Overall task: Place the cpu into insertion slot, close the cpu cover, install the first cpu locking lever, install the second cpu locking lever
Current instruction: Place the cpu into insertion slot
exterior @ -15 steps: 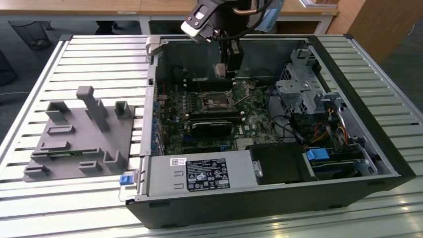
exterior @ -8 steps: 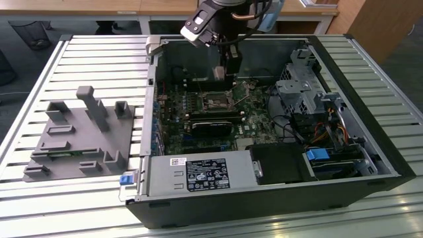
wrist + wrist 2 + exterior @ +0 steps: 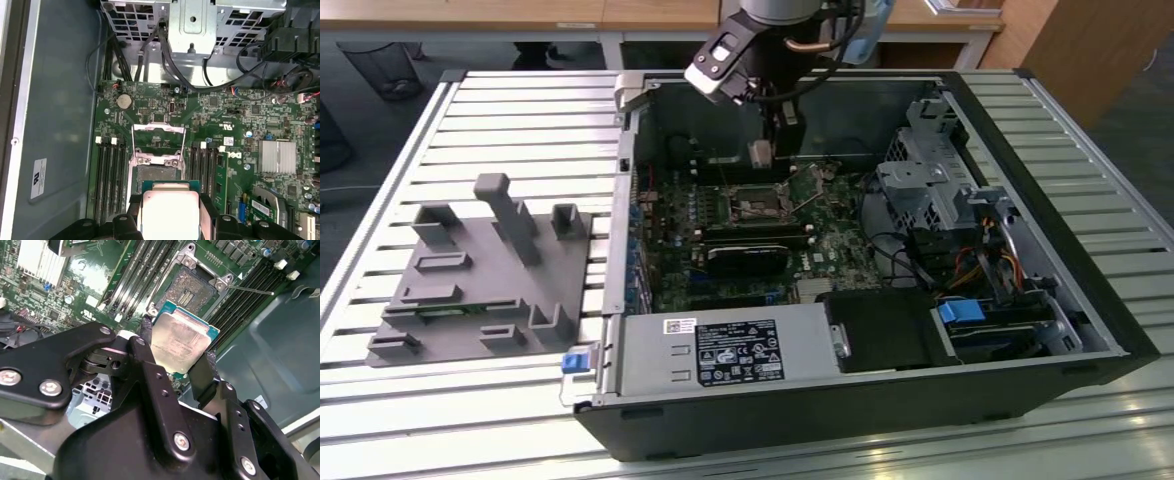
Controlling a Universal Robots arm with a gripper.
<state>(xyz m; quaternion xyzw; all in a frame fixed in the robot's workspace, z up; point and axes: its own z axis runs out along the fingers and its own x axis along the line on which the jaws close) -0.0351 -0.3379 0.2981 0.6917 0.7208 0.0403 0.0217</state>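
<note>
My gripper [image 3: 761, 152] hangs inside the open computer case, shut on the cpu [image 3: 180, 342], a flat square chip with a dull metal top and a green edge. In both wrist views the black fingers [image 3: 145, 335] clamp two opposite edges of the cpu [image 3: 170, 212]. The chip is held a little above the board, just short of the insertion slot [image 3: 156, 174], whose dark centre lies uncovered [image 3: 192, 287]. The cpu cover [image 3: 158, 127], a thin silvery frame, is swung open beyond the slot. A thin metal locking lever [image 3: 250, 290] sticks out beside the slot. In the exterior view the slot [image 3: 754, 207] sits below the gripper.
The green motherboard [image 3: 720, 225] fills the case floor, with memory slots [image 3: 107, 175] on both sides of the socket. A silvery power supply box [image 3: 720, 352] sits at the near edge, and drive cages and cables [image 3: 934, 190] at the exterior view's right. A grey fixture [image 3: 480, 270] stands outside the case.
</note>
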